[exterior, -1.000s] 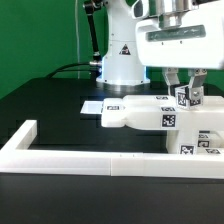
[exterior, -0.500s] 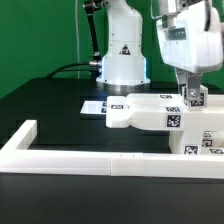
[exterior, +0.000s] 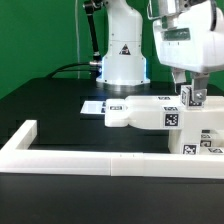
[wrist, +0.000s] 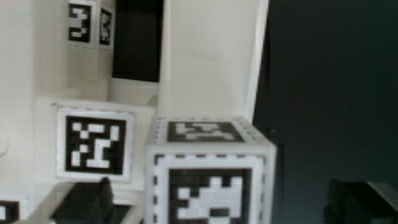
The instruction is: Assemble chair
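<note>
The matte-white blocky plastic chair pieces with square black-and-white tags (exterior: 165, 118) sit at the exterior view's centre right, just behind the long low white border wall (exterior: 90, 155). The gripper (exterior: 191, 97) stands over 1 tagged post (wrist: 210, 180); its jaws are apart.

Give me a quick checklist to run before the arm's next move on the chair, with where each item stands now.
1. Gripper down at the small tagged post: ok.
2. Jaws open or shut: open.
3. Post upright on the chair slab: ok.
4. Post fully seated: cannot tell.
5. Slab raised above the table on its supports, inside the border wall: ok.
6. Marker board in full view: no, partly hidden behind the chair's end.
</note>
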`<state>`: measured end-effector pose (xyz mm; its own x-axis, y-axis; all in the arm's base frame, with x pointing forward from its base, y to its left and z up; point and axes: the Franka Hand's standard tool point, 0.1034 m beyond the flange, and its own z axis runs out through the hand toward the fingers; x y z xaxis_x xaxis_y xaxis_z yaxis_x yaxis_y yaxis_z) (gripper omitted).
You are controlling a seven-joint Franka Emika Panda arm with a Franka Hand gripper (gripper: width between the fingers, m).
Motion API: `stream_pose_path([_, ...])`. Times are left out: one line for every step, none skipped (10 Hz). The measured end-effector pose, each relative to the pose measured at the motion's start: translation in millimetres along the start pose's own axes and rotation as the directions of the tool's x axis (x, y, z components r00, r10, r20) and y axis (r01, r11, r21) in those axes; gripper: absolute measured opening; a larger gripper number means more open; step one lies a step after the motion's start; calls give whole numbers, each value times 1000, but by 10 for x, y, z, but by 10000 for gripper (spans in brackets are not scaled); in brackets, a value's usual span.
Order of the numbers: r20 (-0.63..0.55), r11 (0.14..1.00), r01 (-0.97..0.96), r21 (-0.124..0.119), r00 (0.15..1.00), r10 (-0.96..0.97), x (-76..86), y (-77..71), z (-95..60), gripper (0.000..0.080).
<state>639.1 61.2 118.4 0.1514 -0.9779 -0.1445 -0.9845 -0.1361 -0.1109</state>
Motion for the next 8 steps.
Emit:
stream_pose_path([-2,989,151,6,989,-151,-11,-12,-4,637])
stream_pose_path([-2,964,264,6,964,-264,-34,-15,-7,637])
stream_pose_path([-2,931,366,6,931,-366,-63,-20,-11,647])
stream_pose_path([-3,874,487,6,874,-487,-69,-20,-9,647])
stream_pose_path([-3,837,547,5,837,-547,-70,-17,-6,648])
stream_pose_path([-2,781,625,2,781,-625,-72,-10,4,648])
stream_pose_path([-1,731,682,-1,731,-682,-75,1,16,648])
stream_pose_path([-1,678,735,-2,678,-735,-73,2,17,648])
